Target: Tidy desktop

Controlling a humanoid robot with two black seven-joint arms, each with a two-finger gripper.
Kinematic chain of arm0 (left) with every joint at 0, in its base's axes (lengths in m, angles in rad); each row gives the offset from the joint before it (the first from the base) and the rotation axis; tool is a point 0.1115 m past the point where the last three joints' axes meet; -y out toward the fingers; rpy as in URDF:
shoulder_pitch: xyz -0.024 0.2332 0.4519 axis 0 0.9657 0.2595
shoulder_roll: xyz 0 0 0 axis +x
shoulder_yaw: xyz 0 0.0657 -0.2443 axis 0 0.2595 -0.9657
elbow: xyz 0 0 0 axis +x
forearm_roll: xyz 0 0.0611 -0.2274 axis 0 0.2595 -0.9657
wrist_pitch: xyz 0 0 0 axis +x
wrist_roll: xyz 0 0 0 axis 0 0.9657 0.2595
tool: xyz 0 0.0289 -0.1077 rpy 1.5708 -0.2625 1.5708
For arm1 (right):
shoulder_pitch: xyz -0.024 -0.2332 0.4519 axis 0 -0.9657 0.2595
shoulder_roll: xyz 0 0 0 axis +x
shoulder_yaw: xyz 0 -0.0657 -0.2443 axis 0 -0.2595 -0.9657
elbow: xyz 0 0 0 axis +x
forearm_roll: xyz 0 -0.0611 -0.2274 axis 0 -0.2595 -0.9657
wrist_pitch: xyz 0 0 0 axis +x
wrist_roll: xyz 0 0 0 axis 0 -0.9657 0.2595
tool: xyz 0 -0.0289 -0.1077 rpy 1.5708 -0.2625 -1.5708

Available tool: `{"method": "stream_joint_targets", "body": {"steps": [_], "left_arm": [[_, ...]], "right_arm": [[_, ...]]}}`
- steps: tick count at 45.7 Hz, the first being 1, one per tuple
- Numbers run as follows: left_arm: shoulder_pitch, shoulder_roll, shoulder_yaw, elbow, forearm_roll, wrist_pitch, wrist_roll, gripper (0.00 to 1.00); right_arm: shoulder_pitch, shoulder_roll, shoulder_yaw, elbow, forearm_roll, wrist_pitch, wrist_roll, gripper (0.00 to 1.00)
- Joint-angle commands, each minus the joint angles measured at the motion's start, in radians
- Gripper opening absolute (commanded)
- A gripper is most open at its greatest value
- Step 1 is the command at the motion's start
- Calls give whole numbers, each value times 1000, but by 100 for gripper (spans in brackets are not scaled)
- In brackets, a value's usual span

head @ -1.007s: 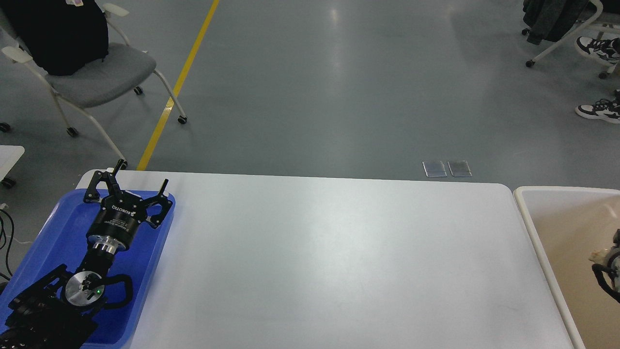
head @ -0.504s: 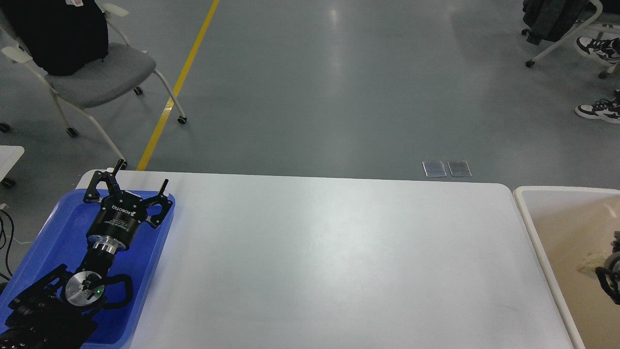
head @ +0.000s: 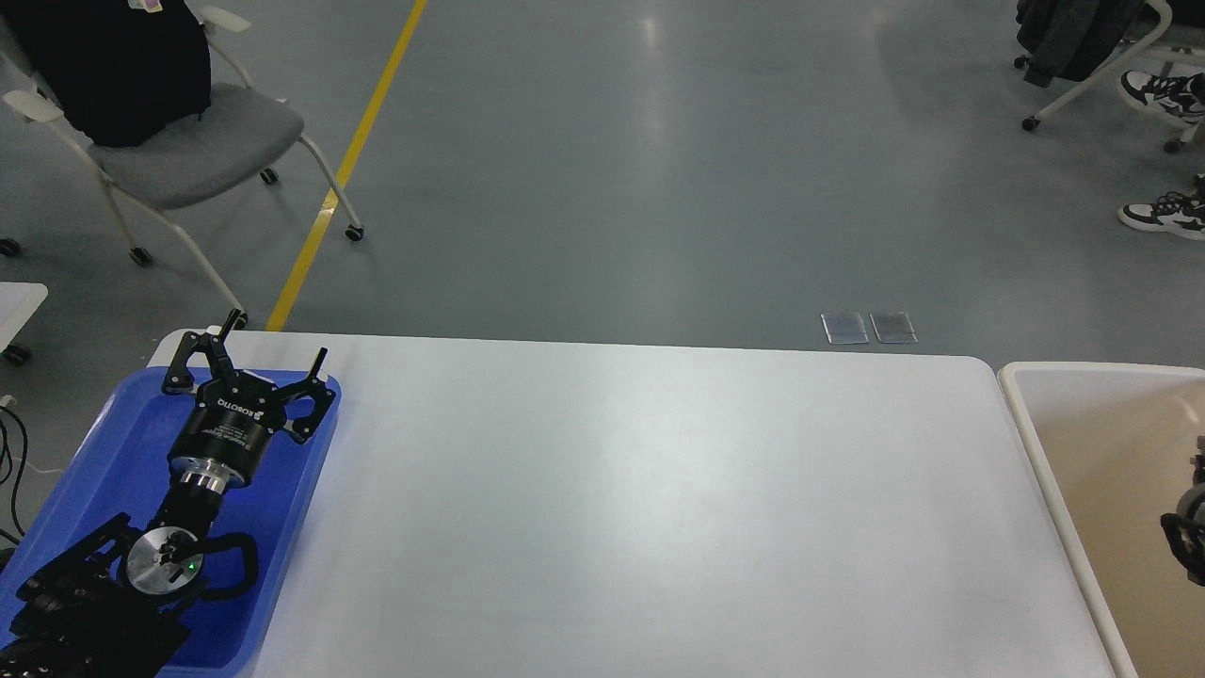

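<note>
The white tabletop [head: 640,508] is lying bare across its whole middle and right span, leaving a wide, flat passage from the near edge to the far edge. At its left end a blue tray [head: 94,443] is taking up the corner, and the left arm is stretching over it, its claw [head: 247,367] spreading its two fingers wide above the tray's far rim. Off the right end, a cream bin [head: 1054,471] is standing just beside the tabletop, its raised wall bounding that side. A dark part of the right arm [head: 1188,537] is showing at the picture's edge over the bin.
</note>
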Motion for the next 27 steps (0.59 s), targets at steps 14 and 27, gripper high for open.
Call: {"method": "stream_joint_targets", "body": {"steps": [14,27], "left_arm": [[-2,0,2,0,0,0,2,99],[-2,0,2,0,0,0,2,99]], "right_arm": [[187,-174,-174,277,-48,-1,0,99],[309,-205,-183,440,-48,0,0,100]]}}
